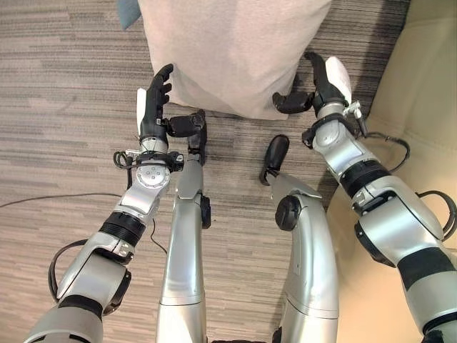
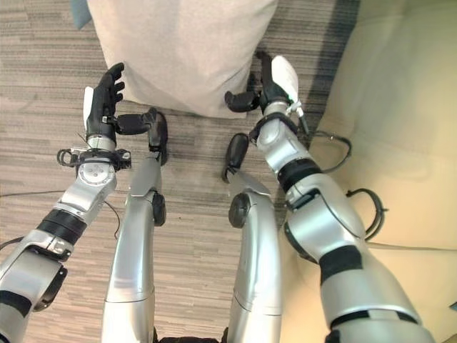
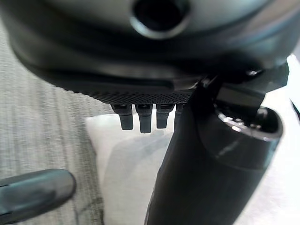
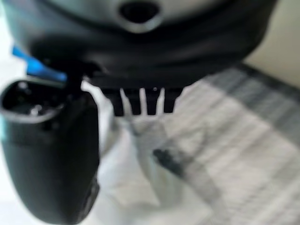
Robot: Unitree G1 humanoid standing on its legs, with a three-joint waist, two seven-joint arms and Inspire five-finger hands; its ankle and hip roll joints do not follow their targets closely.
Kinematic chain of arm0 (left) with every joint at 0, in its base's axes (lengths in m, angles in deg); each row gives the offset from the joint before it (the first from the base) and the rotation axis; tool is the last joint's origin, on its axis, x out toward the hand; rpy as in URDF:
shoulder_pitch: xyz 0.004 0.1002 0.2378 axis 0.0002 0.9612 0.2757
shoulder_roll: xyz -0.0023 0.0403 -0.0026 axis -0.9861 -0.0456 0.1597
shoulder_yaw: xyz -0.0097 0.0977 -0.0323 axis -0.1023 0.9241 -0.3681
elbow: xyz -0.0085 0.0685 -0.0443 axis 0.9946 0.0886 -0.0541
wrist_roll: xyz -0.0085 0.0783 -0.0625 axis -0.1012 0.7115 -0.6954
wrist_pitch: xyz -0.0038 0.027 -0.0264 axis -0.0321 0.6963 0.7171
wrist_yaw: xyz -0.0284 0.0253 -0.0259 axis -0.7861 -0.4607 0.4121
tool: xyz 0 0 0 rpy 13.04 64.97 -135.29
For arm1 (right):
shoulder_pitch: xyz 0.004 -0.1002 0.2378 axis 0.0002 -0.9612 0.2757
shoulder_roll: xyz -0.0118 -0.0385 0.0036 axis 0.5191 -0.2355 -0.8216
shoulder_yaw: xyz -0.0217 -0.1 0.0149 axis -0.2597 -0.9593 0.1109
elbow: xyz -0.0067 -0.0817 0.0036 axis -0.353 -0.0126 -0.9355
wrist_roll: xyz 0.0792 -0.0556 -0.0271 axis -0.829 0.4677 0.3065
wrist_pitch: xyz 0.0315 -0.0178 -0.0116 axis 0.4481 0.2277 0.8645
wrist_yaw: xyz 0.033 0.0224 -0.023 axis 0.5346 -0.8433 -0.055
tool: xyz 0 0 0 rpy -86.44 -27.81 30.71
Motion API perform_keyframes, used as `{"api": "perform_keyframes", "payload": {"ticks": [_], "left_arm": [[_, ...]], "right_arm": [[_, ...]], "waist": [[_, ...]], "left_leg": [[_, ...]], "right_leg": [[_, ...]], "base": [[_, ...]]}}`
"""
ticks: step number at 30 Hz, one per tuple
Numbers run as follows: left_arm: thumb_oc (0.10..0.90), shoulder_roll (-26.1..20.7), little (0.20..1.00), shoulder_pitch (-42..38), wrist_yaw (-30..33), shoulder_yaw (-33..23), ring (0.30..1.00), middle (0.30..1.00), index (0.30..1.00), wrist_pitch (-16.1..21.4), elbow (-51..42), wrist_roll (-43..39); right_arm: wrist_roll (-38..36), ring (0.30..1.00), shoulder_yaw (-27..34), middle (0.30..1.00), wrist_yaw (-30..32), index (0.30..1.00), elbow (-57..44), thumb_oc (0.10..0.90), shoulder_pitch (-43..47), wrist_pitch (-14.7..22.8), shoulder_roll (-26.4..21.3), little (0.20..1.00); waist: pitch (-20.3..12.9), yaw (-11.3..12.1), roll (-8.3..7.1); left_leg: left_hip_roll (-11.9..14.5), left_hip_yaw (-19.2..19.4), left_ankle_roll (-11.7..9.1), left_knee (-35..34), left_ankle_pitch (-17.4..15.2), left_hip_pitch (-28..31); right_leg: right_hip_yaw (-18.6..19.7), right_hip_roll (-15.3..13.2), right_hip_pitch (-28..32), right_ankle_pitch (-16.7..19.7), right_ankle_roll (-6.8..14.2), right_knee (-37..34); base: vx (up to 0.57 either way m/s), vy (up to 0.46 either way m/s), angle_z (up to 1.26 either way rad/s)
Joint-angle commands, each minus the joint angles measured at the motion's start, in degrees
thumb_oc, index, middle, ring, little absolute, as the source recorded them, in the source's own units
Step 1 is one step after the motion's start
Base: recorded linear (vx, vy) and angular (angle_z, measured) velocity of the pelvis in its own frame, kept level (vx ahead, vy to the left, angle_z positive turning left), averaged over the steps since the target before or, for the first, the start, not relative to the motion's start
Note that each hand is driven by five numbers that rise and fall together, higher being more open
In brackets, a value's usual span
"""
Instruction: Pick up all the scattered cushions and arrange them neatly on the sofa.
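I have the sofa [image 2: 407,128] along my right side, its cream seat running up the right edge of the head views, with the striped grey carpet [image 1: 64,93] covering the floor ahead of it. On that carpet, straight in front of me and close to the sofa's front edge, lies the big beige cushion [image 1: 235,50]; its near edge sits between my two hands, and a bit of a blue-grey thing [image 1: 127,13] peeks out at its far left corner, too little of it to tell what it is.

Both arms reach forward and down toward the cushion's near edge. My right arm comes in from the lower right, elbow over the sofa's front edge, forearm angled inward. The right hand [image 1: 320,89] sits at the cushion's near right corner, palm turned inward, white-covered back facing out, fingers extended upward alongside the cushion's side and thumb stretched inward over that corner. It is spread, not clamped on the fabric; I cannot tell whether it touches.

My left arm comes in from the lower left with the forearm nearly straight ahead. The left hand [image 1: 156,103] stands just beside the cushion's near left corner, fingers pointing forward and relaxed, thumb out toward the right, holding nothing. In the left wrist view the fingertips [image 3: 144,123] hang just over the pale cushion's corner with carpet beside it.
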Motion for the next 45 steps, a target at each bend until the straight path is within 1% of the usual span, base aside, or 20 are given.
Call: {"api": "perform_keyframes", "payload": {"ticks": [1, 8, 10, 11, 12, 17, 21, 22, 30, 31, 32, 33, 35, 36, 38, 39, 40, 41, 42, 45], "left_arm": [[0.800, 0.36, 0.900, 3.33, 2.59, -2.19, 0.900, 0.900, 0.900, 4.21, -3.86, 1.20], [0.800, 0.91, 0.900, 7.39, 2.03, -2.39, 0.900, 0.900, 0.900, 4.79, -5.52, 0.04], [0.800, 1.07, 0.900, 7.59, 1.92, -2.35, 0.900, 0.900, 0.900, 4.83, -5.32, -0.02], [0.800, 1.21, 0.900, 7.64, 1.84, -2.39, 0.900, 0.900, 0.900, 5.07, -5.14, -0.14], [0.800, 1.23, 0.900, 7.71, 1.82, -2.42, 0.900, 0.900, 0.900, 5.13, -5.17, -0.14], [0.800, 1.15, 0.900, 8.29, 1.99, -3.20, 0.900, 0.900, 0.900, 5.08, -5.65, 0.07], [0.800, 1.45, 0.900, 8.29, 2.15, -3.53, 0.900, 0.900, 0.900, 4.72, -4.78, 0.40], [0.800, 1.88, 0.900, 8.53, 2.26, -3.76, 0.900, 0.900, 0.900, 4.54, -4.65, 0.75], [0.800, 2.63, 0.900, 9.52, 2.78, -4.63, 0.900, 0.900, 0.900, 3.52, -4.35, 2.61], [0.800, 2.92, 0.900, 10.53, 2.52, -5.48, 0.900, 0.900, 0.900, 3.13, -4.67, 3.25], [0.800, 2.92, 0.900, 10.57, 2.53, -5.46, 0.900, 0.900, 0.900, 3.13, -4.69, 3.25], [0.800, 3.06, 0.900, 11.76, 2.21, -6.12, 0.900, 0.900, 0.900, 2.83, -4.47, 3.88], [0.800, 2.87, 0.900, 12.88, 1.62, -6.90, 0.900, 0.900, 0.900, 2.46, -4.50, 4.74], [0.800, 2.88, 0.900, 13.00, 1.61, -6.84, 0.900, 0.900, 0.900, 2.43, -4.54, 4.76], [0.800, 2.42, 0.900, 16.37, 0.26, -8.18, 0.900, 0.900, 0.900, 1.81, -5.91, 6.27], [0.800, 2.18, 0.900, 17.41, -0.16, -8.63, 0.900, 0.900, 0.900, 1.73, -6.28, 6.80], [0.800, 2.19, 0.900, 19.30, -0.90, -9.07, 0.900, 0.900, 0.900, 1.53, -6.63, 7.31], [0.800, 2.05, 0.900, 21.87, -1.81, -10.08, 0.900, 0.900, 0.900, 1.12, -8.05, 8.10], [0.800, 2.03, 0.900, 22.01, -1.82, -10.03, 0.900, 0.900, 0.900, 1.07, -8.15, 8.12], [0.800, 1.70, 0.900, 26.69, -3.45, -11.56, 0.900, 0.900, 0.900, 0.64, -9.53, 9.42]], "right_arm": [[2.41, 0.900, -2.49, 0.900, 2.04, 0.900, -0.30, 0.800, 2.80, 2.70, 0.77, 0.900], [-0.64, 0.900, -3.07, 0.900, 2.53, 0.900, 1.30, 0.800, 8.66, 3.98, 5.08, 0.900], [-1.15, 0.900, -3.10, 0.900, 2.54, 0.900, 1.44, 0.800, 9.05, 4.27, 5.48, 0.900], [-1.79, 0.575, -3.58, 0.575, 2.35, 0.575, 1.02, 0.584, 9.43, 4.79, 6.00, 0.575], [-1.94, 0.300, -3.89, 0.300, 2.41, 0.300, 0.54, 0.400, 9.60, 4.99, 6.15, 0.300], [-2.27, 0.300, -3.86, 0.300, 2.58, 0.300, -1.34, 0.400, 8.81, 5.47, 6.23, 0.300], [-1.89, 0.300, -3.51, 0.300, 2.87, 0.300, -1.78, 0.400, 7.37, 5.11, 6.04, 0.300], [-1.22, 0.300, -3.18, 0.300, 3.03, 0.300, -2.05, 0.400, 6.03, 4.74, 5.56, 0.300], [1.21, 0.300, 0.42, 0.300, 4.60, 0.300, -4.45, 0.400, -0.54, 3.35, 2.88, 0.300], [2.52, 0.300, 2.23, 0.300, 5.18, 0.300, -6.81, 0.400, -3.80, 3.19, 1.54, 0.300], [2.53, 0.300, 2.24, 0.300, 5.18, 0.300, -6.85, 0.400, -3.86, 3.17, 1.53, 0.300], [3.47, 0.300, 3.88, 0.300, 5.54, 0.300, -9.17, 0.400, -6.92, 3.19, 0.25, 0.300], [5.06, 0.300, 5.62, 0.300, 5.66, 0.300, -11.75, 0.400, -10.24, 3.38, -1.62, 0.300], [5.12, 0.300, 5.70, 0.300, 5.66, 0.300, -11.94, 0.400, -10.48, 3.30, -1.66, 0.300], [7.43, 0.300, 9.56, 0.300, 5.86, 0.300, -18.31, 0.400, -17.25, 3.61, -4.45, 0.300], [8.06, 0.300, 10.72, 0.300, 5.92, 0.300, -20.12, 0.400, -19.17, 3.86, -5.40, 0.300], [8.93, 0.300, 12.34, 0.300, 5.73, 0.300, -22.47, 0.400, -22.29, 4.06, -6.08, 0.300], [10.76, 0.300, 14.55, 0.300, 5.53, 0.300, -26.35, 0.400, -26.80, 4.22, -6.84, 0.300], [10.82, 0.300, 14.66, 0.300, 5.51, 0.300, -26.55, 0.400, -27.03, 4.13, -6.84, 0.300], [14.38, 0.300, 17.29, 0.300, 4.67, 0.300, -33.02, 0.400, -34.46, 4.62, -7.18, 0.300]], "waist": [[-1.71, 0.00, 2.93], [-1.73, 2.55, 3.28], [-1.73, 2.71, 3.32], [-1.73, 3.05, 3.31], [-1.73, 3.19, 3.28], [-1.73, 3.30, 2.94], [-1.73, 2.87, 2.03], [-1.72, 2.54, 1.57], [-1.71, 1.16, 0.45], [-1.71, 0.53, -0.01], [-1.71, 0.55, -0.01], [-1.71, -0.02, -0.53], [-1.73, -0.61, -1.02], [-1.72, -0.55, -1.01], [-1.77, -1.40, -2.24], [-1.99, -1.65, -2.67], [-2.82, -2.08, -3.25], [-3.70, -2.65, -4.30], [-3.64, -2.57, -4.31], [-5.89, -3.46, -6.11]], "left_leg": [[-2.35, 3.08, 5.71, 7.84, -9.85, -0.66], [-3.17, 2.07, 5.59, 5.06, -8.36, -0.86], [-3.22, 1.89, 5.54, 4.51, -8.13, -0.71], [-3.45, 1.57, 5.44, 4.04, -7.79, -0.62], [-3.47, 1.58, 5.38, 3.83, -7.65, -0.58], [-3.60, 1.33, 5.02, 3.06, -7.25, -0.48], [-3.33, 1.37, 4.80, 1.78, -6.95, 0.49], [-3.20, 1.36, 4.78, 0.72, -6.73, 1.31], [-2.15, 1.28, 4.54, -4.45, -5.61, 6.76], [-1.70, 1.42, 4.35, -6.60, -5.18, 9.54], [-1.69, 1.41, 4.35, -6.66, -5.15, 9.61], [-1.26, 1.55, 4.16, -8.40, -4.92, 12.63], [-0.99, 1.72, 3.97, -10.08, -4.70, 15.81], [-0.96, 1.72, 3.96, -10.28, -4.65, 16.09], [-0.63, 2.02, 3.73, -12.59, -4.80, 22.34], [-0.39, 2.49, 3.91, -13.35, -3.18, 23.18], [-0.07, 2.38, 3.46, -13.97, -5.08, 26.24], [0.25, 2.96, 3.59, -14.55, -4.06, 28.80], [0.28, 2.95, 3.59, -14.75, -3.95, 29.06], [0.82, 3.52, 3.27, -16.42, -4.82, 35.60]], "right_leg": [[4.16, 1.52, 2.50, 0.22, 9.06, -5.91], [3.25, 0.95, 2.02, -0.51, 8.86, -5.78], [3.16, 0.87, 2.15, -0.58, 8.86, -5.93], [2.90, 0.70, 2.22, -0.71, 8.81, -5.90], [2.84, 0.64, 2.27, -0.77, 8.73, -5.91], [2.42, 0.52, 2.65, -0.69, 8.78, -6.34], [1.97, 0.78, 3.93, -0.04, 8.91, -7.69], [1.62, 0.92, 4.97, 0.43, 9.06, -8.90], [0.68, 1.77, 10.98, 2.06, 9.48, -14.80], [0.32, 2.10, 13.62, 2.82, 9.76, -17.03], [0.31, 2.12, 13.70, 2.85, 9.76, -17.10], [0.15, 2.23, 16.74, 3.34, 9.78, -19.56], [-0.23, 2.20, 19.76, 3.86, 10.00, -21.36], [-0.26, 2.23, 20.04, 3.91, 9.99, -21.55], [-0.64, 2.04, 26.14, 4.94, 10.21, -25.26], [-1.21, 1.86, 27.14, 6.84, 9.89, -26.71], [-1.09, 2.01, 29.98, 5.79, 10.53, -27.97], [-2.08, 1.89, 33.04, 7.68, 10.26, -30.22], [-2.10, 1.93, 33.32, 7.81, 10.26, -30.45], [-2.71, 2.24, 40.20, 8.74, 10.56, -34.46]], "base": [[0.02, -0.028, 0.15], [0.02, -0.006, 0.11], [0.01, -0.001, 0.04], [0.01, -0.005, 0.04], [0.00, -0.003, 0.04], [0.00, 0.007, 0.02], [-0.03, 0.004, 0.01], [-0.04, 0.008, 0.03], [-0.05, 0.021, 0.01], [-0.04, 0.026, -0.04], [-0.08, 0.034, -0.07], [-0.07, 0.019, -0.06], [-0.07, 0.019, -0.06], [-0.08, -0.001, -0.04], [-0.12, 0.001, -0.04], [-0.07, -0.005, -0.04], [-0.16, 0.013, -0.02], [-0.07, 0.003, 0.00], [-0.13, 0.021, -0.07], [-0.02, 0.000, -0.18]]}}
